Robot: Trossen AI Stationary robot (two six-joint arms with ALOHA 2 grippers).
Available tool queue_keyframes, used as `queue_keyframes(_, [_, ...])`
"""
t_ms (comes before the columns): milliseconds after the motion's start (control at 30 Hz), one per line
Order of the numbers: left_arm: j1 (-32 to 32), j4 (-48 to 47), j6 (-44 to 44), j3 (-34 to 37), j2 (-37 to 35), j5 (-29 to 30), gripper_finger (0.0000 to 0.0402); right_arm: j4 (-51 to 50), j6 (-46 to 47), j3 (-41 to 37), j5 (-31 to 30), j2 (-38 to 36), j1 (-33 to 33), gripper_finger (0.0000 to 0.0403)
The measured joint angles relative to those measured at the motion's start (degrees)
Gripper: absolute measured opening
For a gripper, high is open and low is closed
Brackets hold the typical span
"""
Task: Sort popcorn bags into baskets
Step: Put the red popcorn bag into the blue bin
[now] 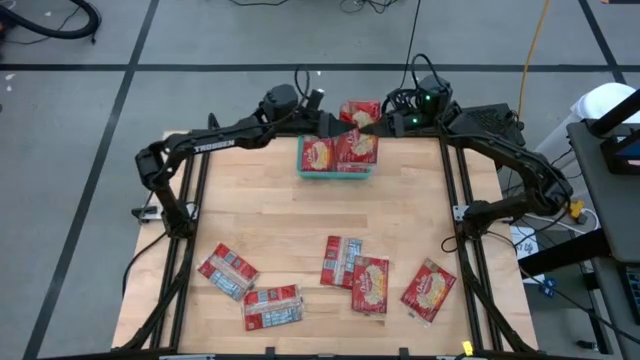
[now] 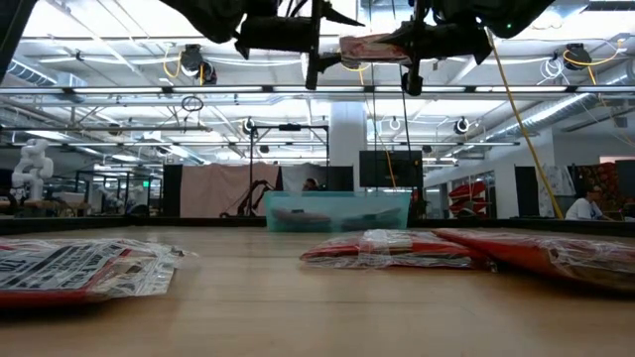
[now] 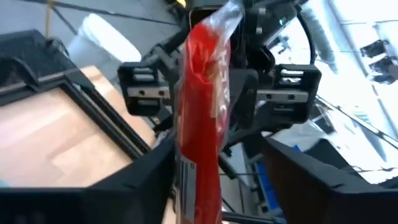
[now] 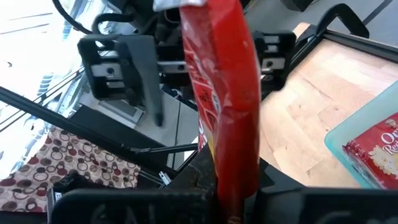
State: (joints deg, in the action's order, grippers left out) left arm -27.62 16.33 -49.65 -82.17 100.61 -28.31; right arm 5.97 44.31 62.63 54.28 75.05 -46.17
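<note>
Five bags lie along the near edge of the table [image 1: 300, 225]: one [image 1: 228, 271] at the left, one [image 1: 272, 307] just beside it nearer the edge, a pair overlapping at the middle [image 1: 341, 261] [image 1: 370, 285], and one [image 1: 429, 290] toward the right. Two of the left ones show white-grey backs. At the far edge sits one teal basket [image 1: 336, 173] with two bags [image 1: 318, 154] [image 1: 356, 147] in it, side by side. An eighth bag [image 1: 360, 112] hangs in the air over the right part of the basket, pinched by the right tool [image 1: 388, 122], which is clenched on it. The left tool [image 1: 322, 108] faces it from the other side with fingers spread, released, close to the bag's end but not gripping it. Between the near row and the basket the wood is bare across the whole middle. Both arms crowd the far edge; dark frame rails run down each side of the table.
</note>
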Motion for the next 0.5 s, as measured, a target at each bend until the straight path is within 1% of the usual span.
queue_keyframes(133, [-0.03, -1.28, 0.53, 0.04, 0.69, -2.94, 0.0154, -0.18, 0.01, 0.00, 0.02, 0.61, 0.01, 0.0013])
queue_keyframes(333, [-0.53, -3.62, 3.66, 0.04, 0.59, -3.68, 0.0057, 0.00, 0.00, 0.00, 0.12, 1.58, 0.04, 0.0013])
queue_keyframes(433, [-1.40, -3.56, 4.51, 0.05, 0.62, -5.73, 0.0025, 0.09, 0.01, 0.02, -0.58, 1.68, 0.05, 0.0015])
queue_keyframes(500, [-2.26, -3.51, 4.41, 0.07, 0.62, -7.31, 0.0022, 0.08, 0.35, 0.03, -2.70, 1.65, 0.09, 0.0021])
